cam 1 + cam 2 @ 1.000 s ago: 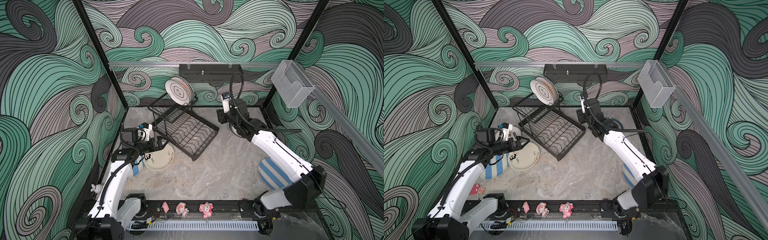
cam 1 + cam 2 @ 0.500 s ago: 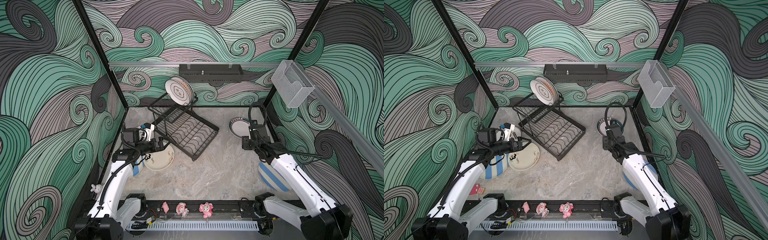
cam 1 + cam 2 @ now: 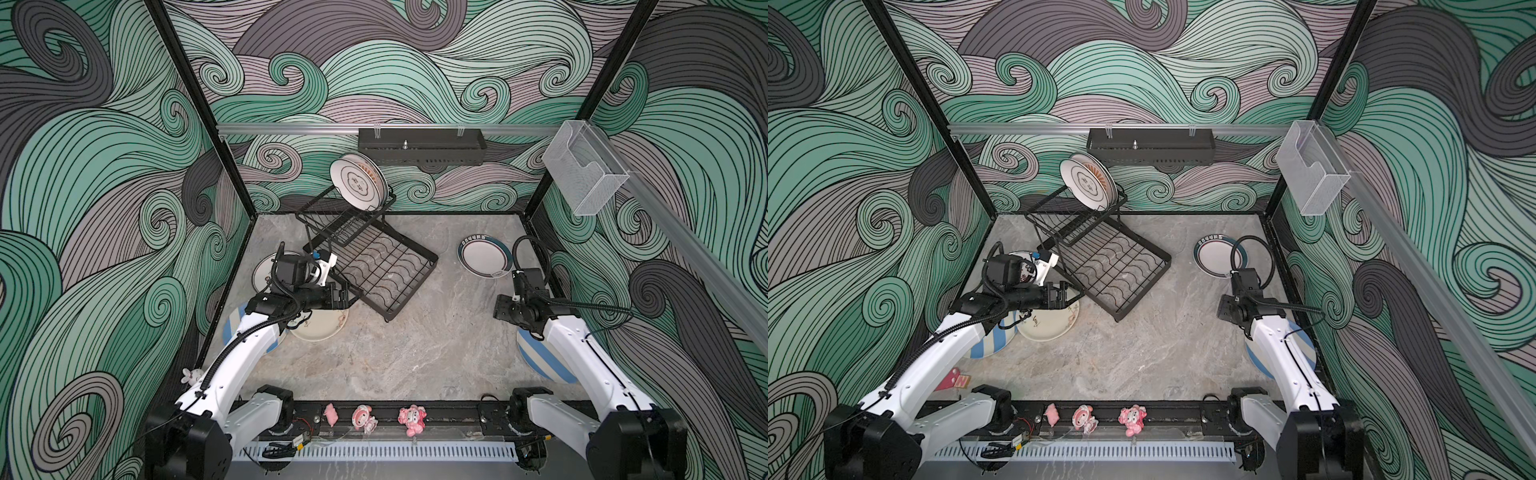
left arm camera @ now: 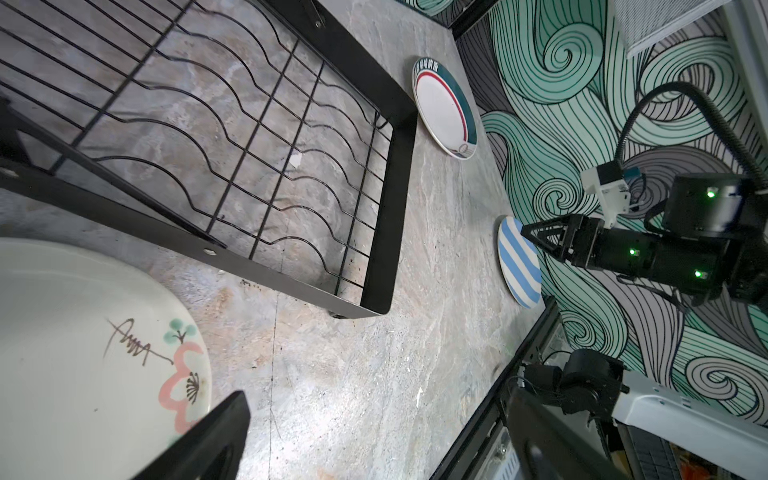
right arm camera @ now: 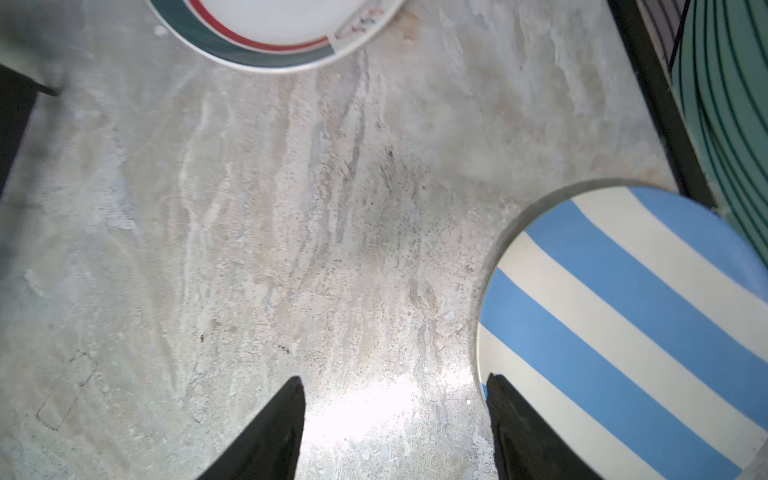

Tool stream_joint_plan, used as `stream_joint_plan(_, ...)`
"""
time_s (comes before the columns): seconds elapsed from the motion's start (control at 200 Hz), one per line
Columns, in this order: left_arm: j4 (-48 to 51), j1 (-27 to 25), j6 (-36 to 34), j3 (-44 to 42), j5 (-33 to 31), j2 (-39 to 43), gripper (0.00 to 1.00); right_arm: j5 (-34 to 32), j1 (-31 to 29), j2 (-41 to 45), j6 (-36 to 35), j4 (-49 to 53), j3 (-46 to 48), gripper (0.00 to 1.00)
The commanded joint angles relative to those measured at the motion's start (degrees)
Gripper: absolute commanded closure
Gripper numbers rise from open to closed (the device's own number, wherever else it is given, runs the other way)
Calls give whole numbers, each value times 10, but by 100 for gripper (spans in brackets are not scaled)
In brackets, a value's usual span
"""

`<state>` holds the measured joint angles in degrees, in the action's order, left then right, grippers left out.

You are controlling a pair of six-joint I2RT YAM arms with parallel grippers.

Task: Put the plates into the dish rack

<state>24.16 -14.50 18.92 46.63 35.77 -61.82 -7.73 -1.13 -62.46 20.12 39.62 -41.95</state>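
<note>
So, we see the right gripper (image 5: 395, 378) spread, empty, at a striped plate's (image 5: 623, 332) rim; left gripper (image 4: 378, 395) spread too, at the cream plate's (image 4: 83, 332) edge by the rack (image 4: 390, 187).

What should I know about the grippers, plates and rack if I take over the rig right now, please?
Left gripper: open, empty, at the edge of the cream plate, by the dish rack.
Right gripper: open, empty, over bare table beside the right blue-striped plate.
Done: plates, one of them orange-rimmed, stand in the upper basket.
Left: lower tray empty; flat on the table lie the cream plate, teal-rimmed plate, white plate behind the left wrist, right blue-striped plate, and left blue-striped plate under the left arm.
</note>
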Motion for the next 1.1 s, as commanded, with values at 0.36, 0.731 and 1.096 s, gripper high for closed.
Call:
stream_joint_plan(0.36, -120, -101, 29, 10, -26, -66, 1, 76, 100, -51, 35, -65, 34, 27)
stream_joint_plan(0.731, -141, -123, 45, -4, -33, -102, 1, 95, 138, -113, 26, -32, 26, 25)
stream_joint_plan(1.096, -130, -121, 54, 0, -24, -134, 1, 41, 168, -109, 45, -32, 20, 24)
